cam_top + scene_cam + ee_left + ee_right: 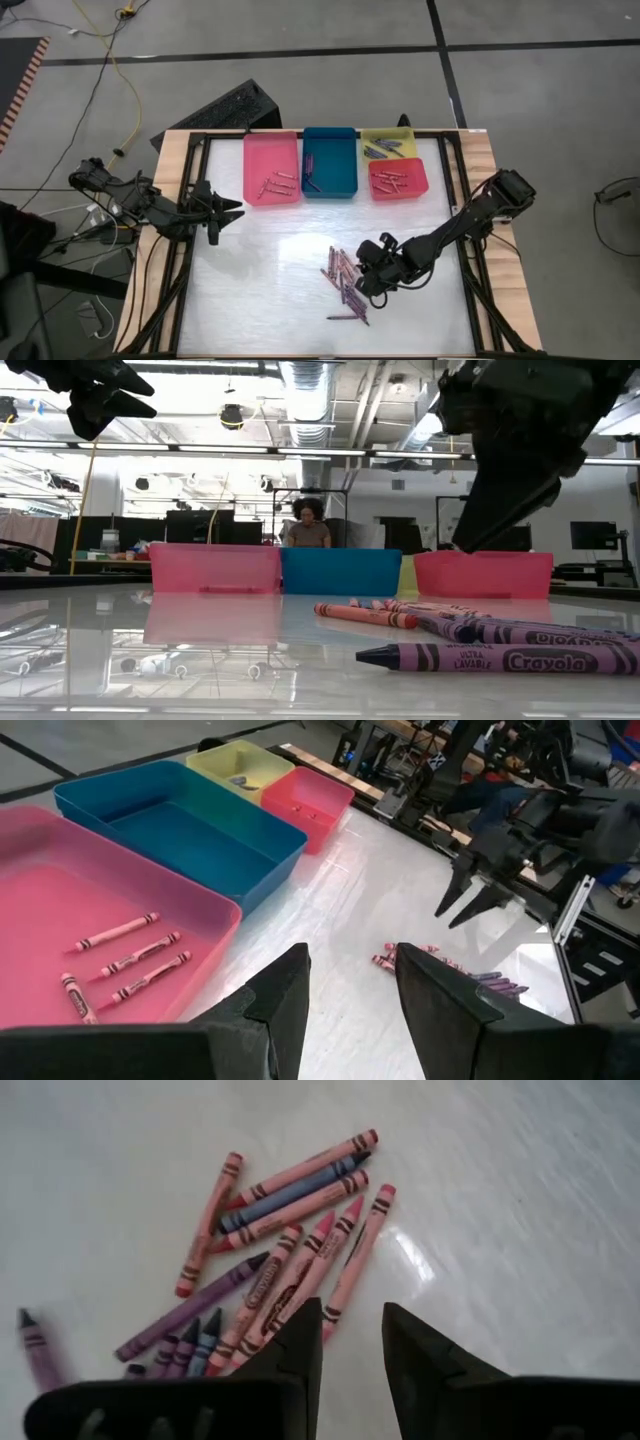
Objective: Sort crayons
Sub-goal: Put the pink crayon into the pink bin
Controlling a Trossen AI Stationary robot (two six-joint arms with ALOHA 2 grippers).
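Right gripper (352,1342), dark fingers slightly apart and empty, hovers above the loose pile of thin pink, purple and blue wax crayons (275,1270) on the white tabletop (270,260).
Best to single out one edge crayon, aligning fingers across it; left gripper (350,982), parted, waits near the pink plastic tray (205,915).

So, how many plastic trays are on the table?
4, along the table's far edge: pink tray, teal tray, and the yellow tray with the red tray in front of it. None seems hidden.
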